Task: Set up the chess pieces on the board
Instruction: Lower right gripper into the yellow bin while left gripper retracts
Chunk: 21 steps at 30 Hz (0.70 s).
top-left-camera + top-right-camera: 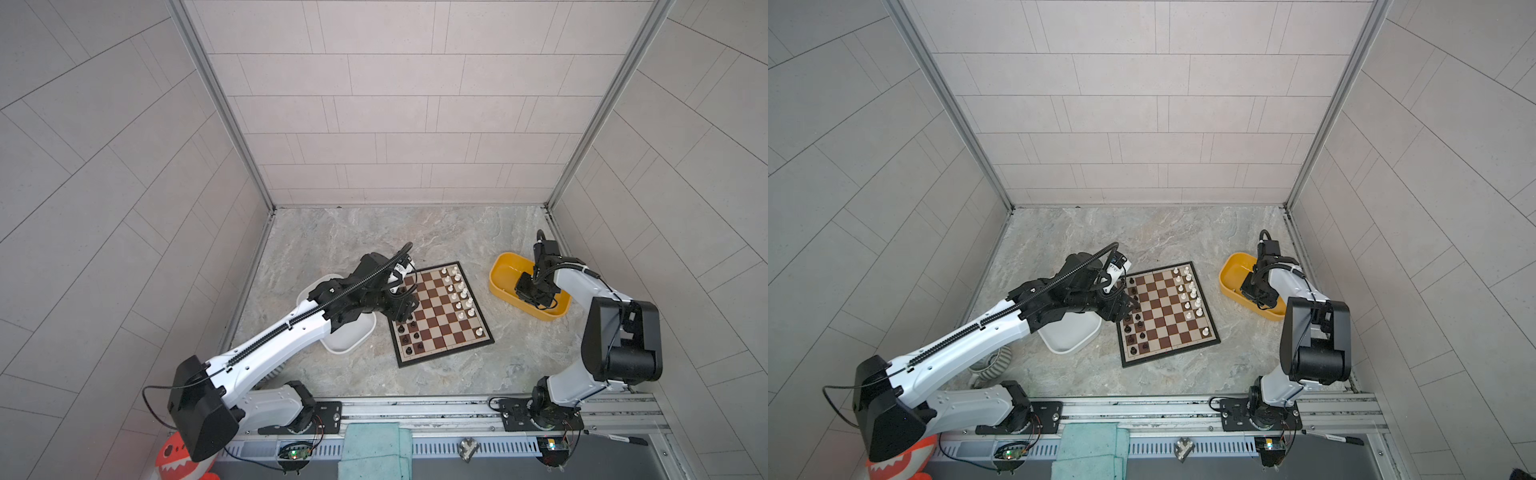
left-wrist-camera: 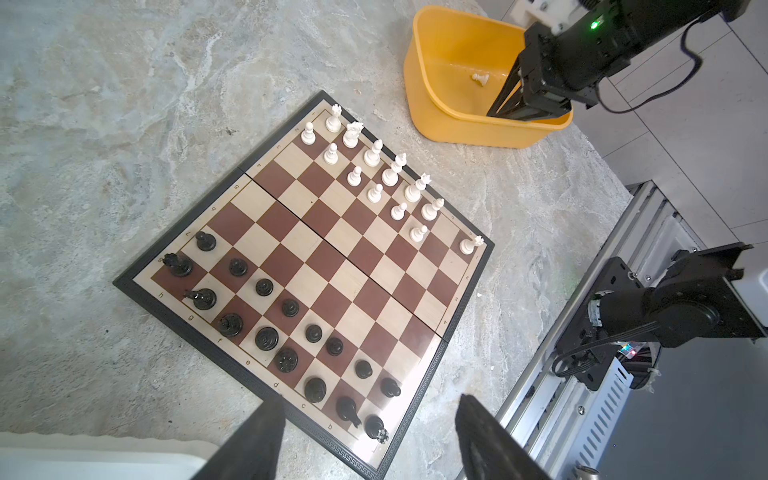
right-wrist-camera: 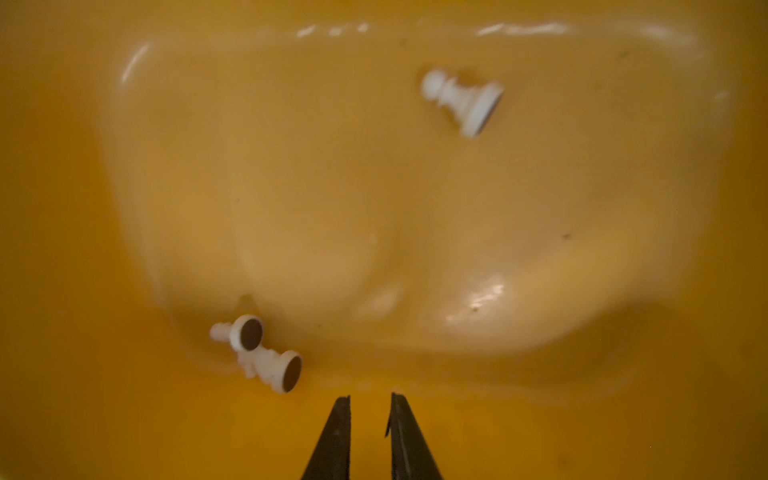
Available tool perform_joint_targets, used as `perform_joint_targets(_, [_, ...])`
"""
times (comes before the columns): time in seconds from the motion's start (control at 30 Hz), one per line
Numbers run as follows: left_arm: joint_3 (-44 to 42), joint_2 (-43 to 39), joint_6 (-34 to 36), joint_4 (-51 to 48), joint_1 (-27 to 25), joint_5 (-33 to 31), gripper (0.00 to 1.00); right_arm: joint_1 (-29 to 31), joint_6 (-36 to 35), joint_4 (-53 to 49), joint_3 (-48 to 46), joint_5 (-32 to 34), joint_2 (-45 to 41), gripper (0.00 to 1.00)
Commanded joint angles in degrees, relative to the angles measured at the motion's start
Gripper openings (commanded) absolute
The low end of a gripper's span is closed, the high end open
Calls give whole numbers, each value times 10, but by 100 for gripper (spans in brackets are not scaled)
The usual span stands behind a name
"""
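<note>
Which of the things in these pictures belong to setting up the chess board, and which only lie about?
Belong: board, black pieces, standing white pieces, three lying white pieces in the yellow tub.
Lie about: white tub, teal cloth, pen, orange toy.

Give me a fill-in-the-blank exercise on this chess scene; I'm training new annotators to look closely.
The tub that the right pincer reaches into is ___.
___ white pieces lie on their sides in it.
The left pincer, jaws wide apart, holds ___.
All sixteen black pieces stand on the board; the white pawns standing there number ___.
Missing words: yellow; three; nothing; six.
</note>
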Motion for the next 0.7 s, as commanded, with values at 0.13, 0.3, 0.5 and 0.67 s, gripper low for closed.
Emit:
perform_joint_targets(0.13, [-1,-4,9,1,-3,-8,72,103,97,38,23,-62,28,22])
perform_joint_targets(0.3, [-1,-2,9,1,-3,-8,72,119,122,78,61,-74,61,27])
perform_joint_targets(0.5, [-1,8,8,2,-1,-2,72,99,48,70,130,-70,121,38])
perform_joint_targets(0.67, [-1,11,8,3,1,-3,72,55,3,32,189,-21,167,39])
